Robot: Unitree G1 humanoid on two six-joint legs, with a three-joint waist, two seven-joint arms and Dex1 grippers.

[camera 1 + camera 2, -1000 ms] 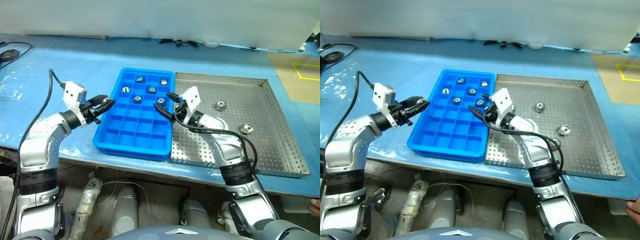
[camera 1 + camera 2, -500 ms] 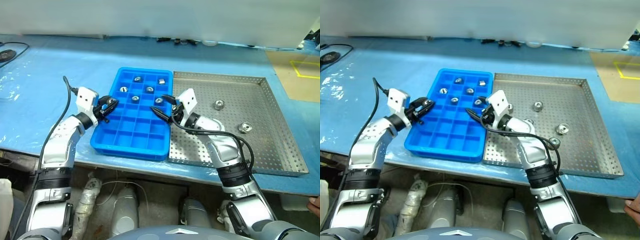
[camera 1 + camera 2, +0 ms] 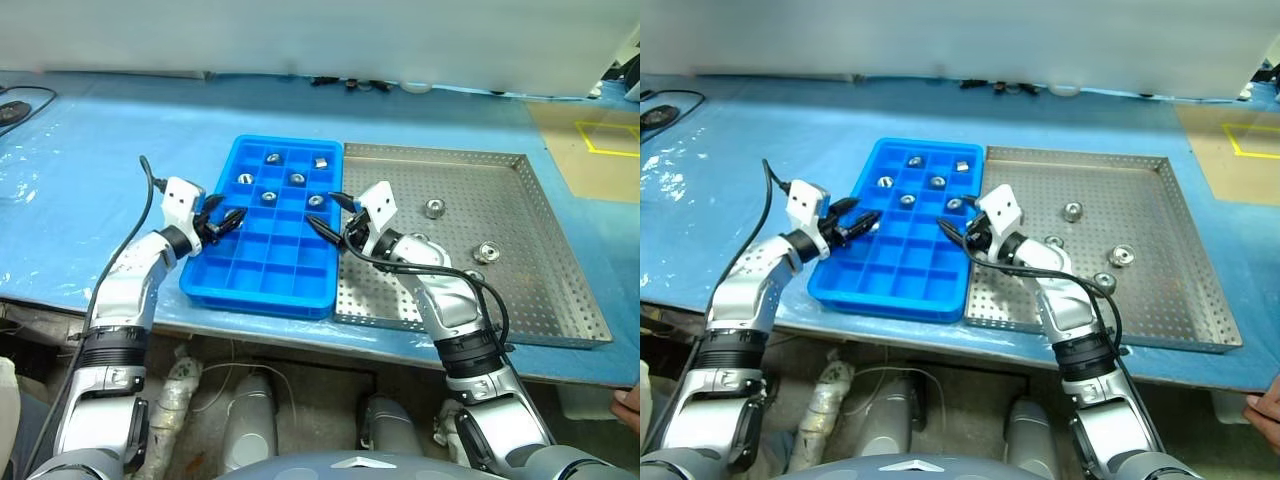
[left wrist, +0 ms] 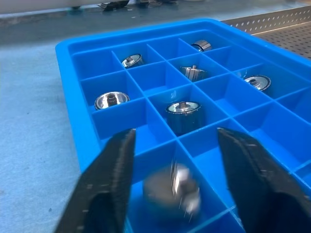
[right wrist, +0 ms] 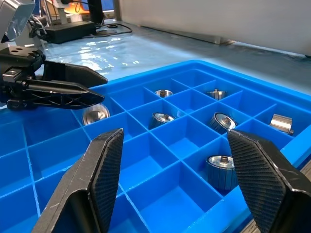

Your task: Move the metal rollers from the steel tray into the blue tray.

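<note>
Handling the metal rollers [image 3: 434, 208] should be fiddly: small, hard, slick, best pinched across their round sides. Several remain in the steel tray [image 3: 560, 300] at right of centre. Both the left gripper [image 3: 226, 219] and right gripper [image 3: 327, 214] hold their jaws apart over the blue tray [image 3: 255, 285], a blurred roller [image 4: 172, 190] between the left's.

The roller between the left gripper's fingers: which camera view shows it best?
The left wrist view: the roller sits large, though blurred, between the open fingers over the blue tray. The right wrist view shows it small under the left gripper. The head views barely show it.
</note>
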